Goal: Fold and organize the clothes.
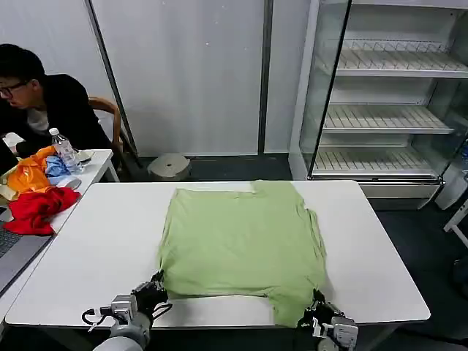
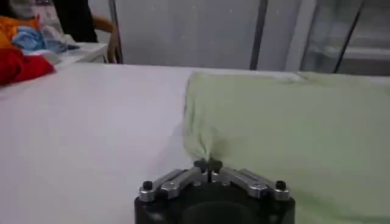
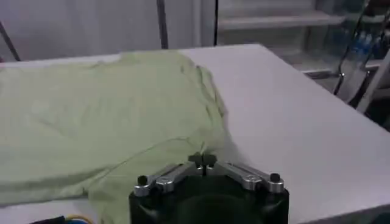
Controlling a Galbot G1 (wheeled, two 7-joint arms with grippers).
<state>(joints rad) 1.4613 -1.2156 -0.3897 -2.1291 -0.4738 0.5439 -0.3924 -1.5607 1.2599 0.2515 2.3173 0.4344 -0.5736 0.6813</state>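
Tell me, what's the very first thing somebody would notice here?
The big light green shirt spread flat in the middle of the white table grabs the eye first. At the table's near edge, the left gripper pinches the shirt's near left corner and the right gripper pinches its near right corner, fingers shut on the fabric. A bright red cloth sits on the side table at the left.
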